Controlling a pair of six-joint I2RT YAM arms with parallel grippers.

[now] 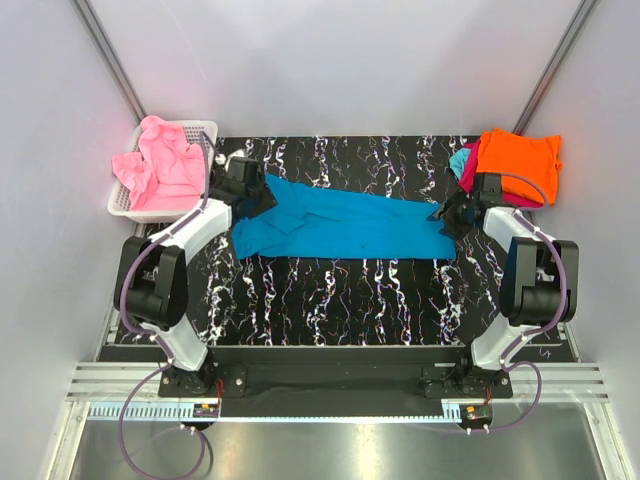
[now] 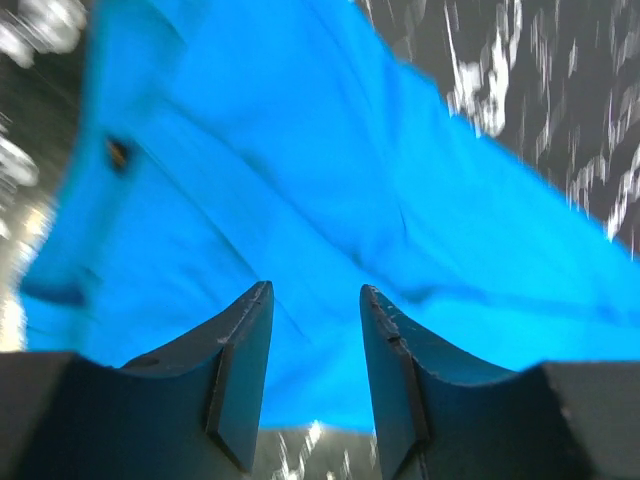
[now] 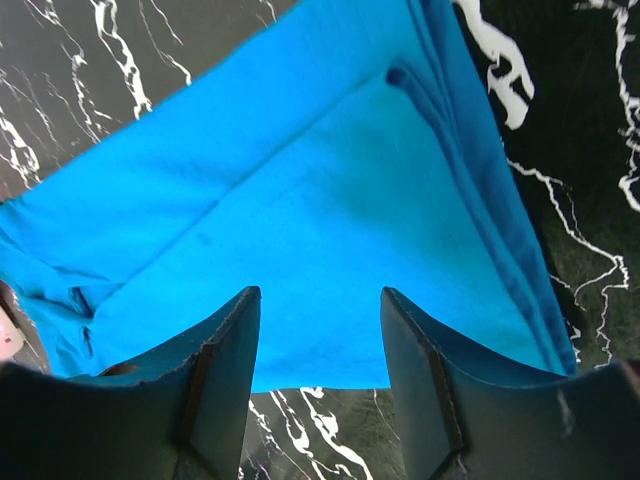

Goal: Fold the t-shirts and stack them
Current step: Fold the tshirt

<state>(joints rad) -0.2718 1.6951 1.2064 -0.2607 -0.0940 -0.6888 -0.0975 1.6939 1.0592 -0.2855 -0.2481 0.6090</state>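
A teal-blue t-shirt (image 1: 335,225) lies folded into a long band across the black marbled table (image 1: 340,295). My left gripper (image 1: 262,200) is open over the shirt's left end; in the left wrist view (image 2: 315,300) the blue cloth (image 2: 300,180) lies beyond and under the fingers, none pinched. My right gripper (image 1: 447,220) is open over the shirt's right end; in the right wrist view (image 3: 318,300) the cloth's edge (image 3: 320,250) lies between the fingers, not gripped. An orange shirt (image 1: 518,160) tops a stack with magenta (image 1: 520,198) and light cyan (image 1: 459,160) at the back right.
A white mesh basket (image 1: 125,203) at the back left holds pink shirts (image 1: 160,165). Grey walls enclose the table on three sides. The arm bases stand at the near edge.
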